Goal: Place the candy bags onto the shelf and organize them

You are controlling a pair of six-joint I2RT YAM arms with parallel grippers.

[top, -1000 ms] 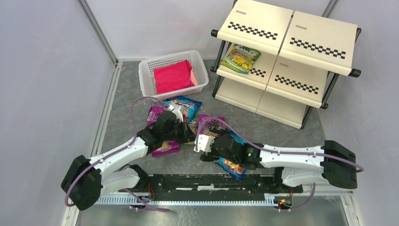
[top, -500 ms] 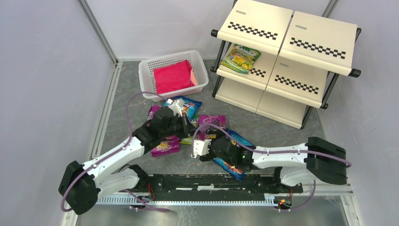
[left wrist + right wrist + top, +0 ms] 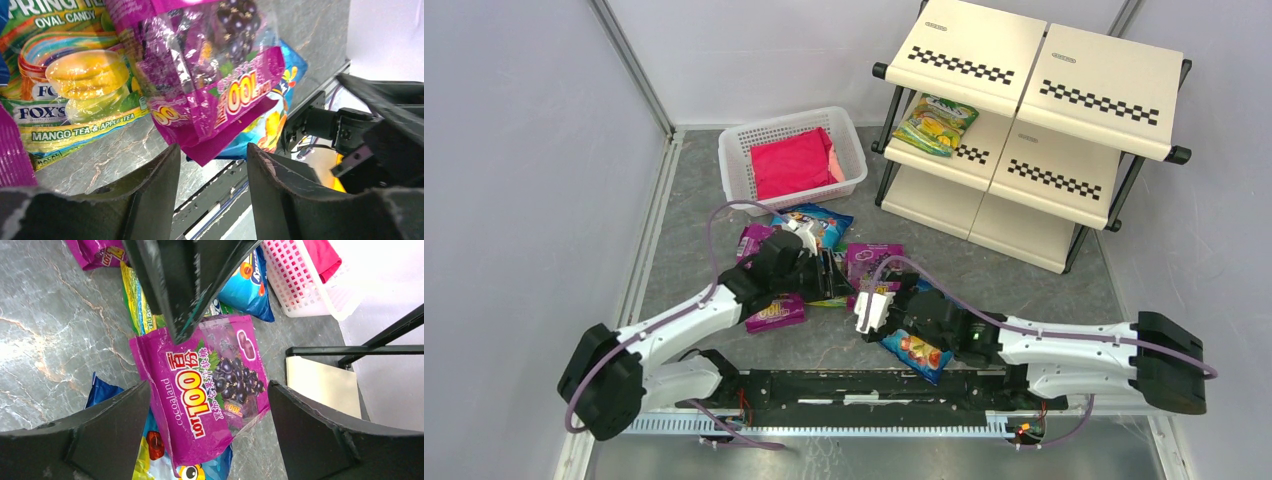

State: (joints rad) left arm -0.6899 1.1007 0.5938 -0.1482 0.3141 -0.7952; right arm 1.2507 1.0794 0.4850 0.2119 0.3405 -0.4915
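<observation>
Several candy bags lie on the grey floor in front of the arms. A purple grape bag lies partly over a blue bag. My right gripper hovers open above the grape bag, its fingers either side of it and apart from it. My left gripper is open and empty just left of that bag, over a green-yellow bag. Another green-yellow bag lies on the shelf's middle tier.
A white lattice basket with a pink cloth stands at the back left. Two more purple bags and a blue bag lie round the left arm. The two grippers are close together.
My left gripper's jaws have gone from shut to open over the bags. The right gripper has risen a little.
</observation>
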